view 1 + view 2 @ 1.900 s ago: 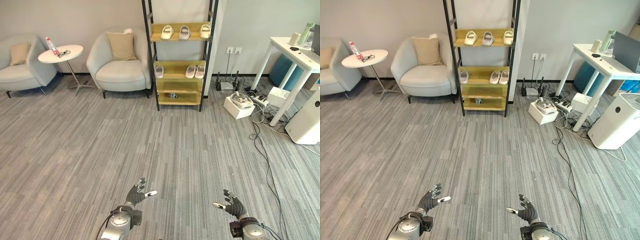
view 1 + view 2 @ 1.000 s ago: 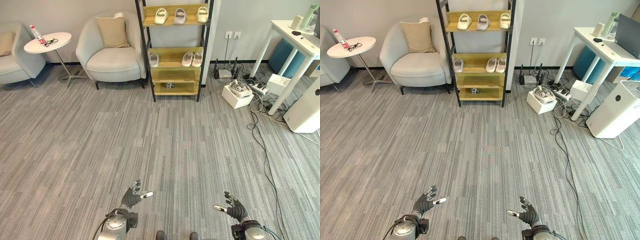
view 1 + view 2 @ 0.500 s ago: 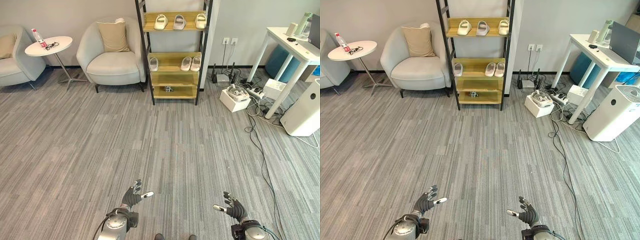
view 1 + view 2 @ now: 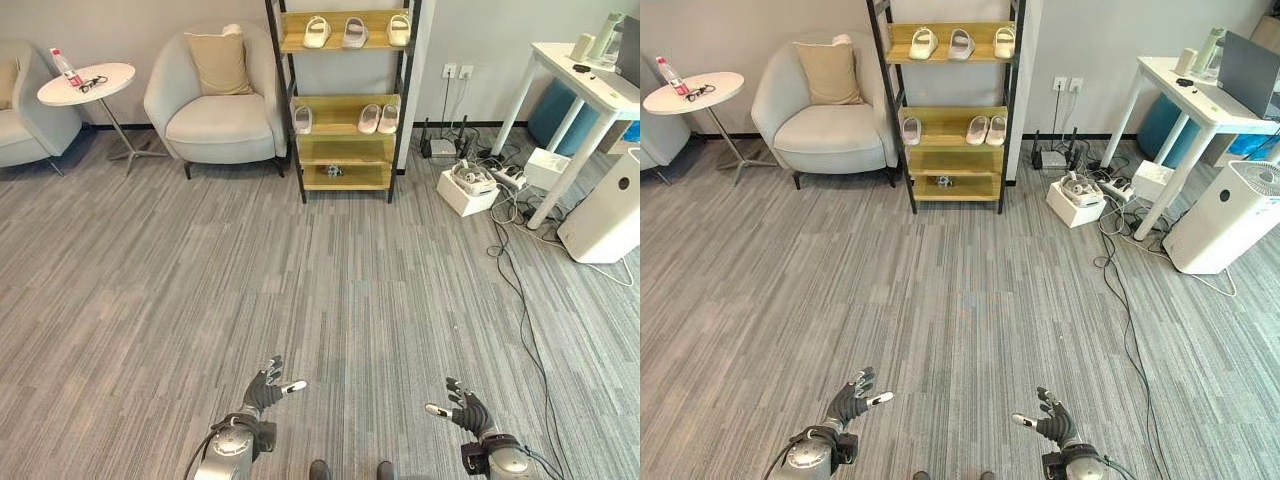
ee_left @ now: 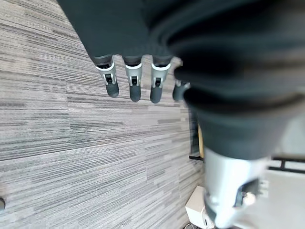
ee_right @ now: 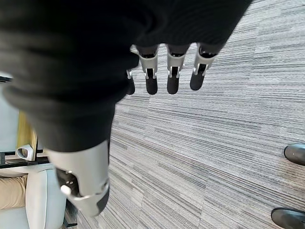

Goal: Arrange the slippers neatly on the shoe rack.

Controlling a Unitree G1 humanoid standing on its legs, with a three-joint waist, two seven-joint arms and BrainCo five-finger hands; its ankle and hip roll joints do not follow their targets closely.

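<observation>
The black-framed shoe rack (image 4: 400, 110) with wooden shelves stands against the far wall. Three pale slippers (image 4: 354, 31) lie side by side on its top shelf. On the middle shelf one slipper (image 4: 303, 119) lies at the left and a pair (image 4: 378, 117) at the right. A small dark object (image 4: 334, 171) sits on the bottom shelf. My left hand (image 4: 265, 388) and right hand (image 4: 463, 410) hover low over the carpet far from the rack, both open and empty. Straight fingers (image 5: 134, 87) show in the left wrist view, and straight fingers (image 6: 172, 77) in the right wrist view.
A grey armchair (image 4: 210, 120) with a tan cushion stands left of the rack, beside a round white side table (image 4: 88, 82) carrying a bottle. At the right are a white desk (image 4: 590, 85), a white box (image 4: 468, 190), loose cables (image 4: 525, 300) on the floor and a white appliance (image 4: 612, 215).
The whole picture has shifted as the camera moved. Both hands keep the same open pose, and the slippers lie where they were on the rack.
</observation>
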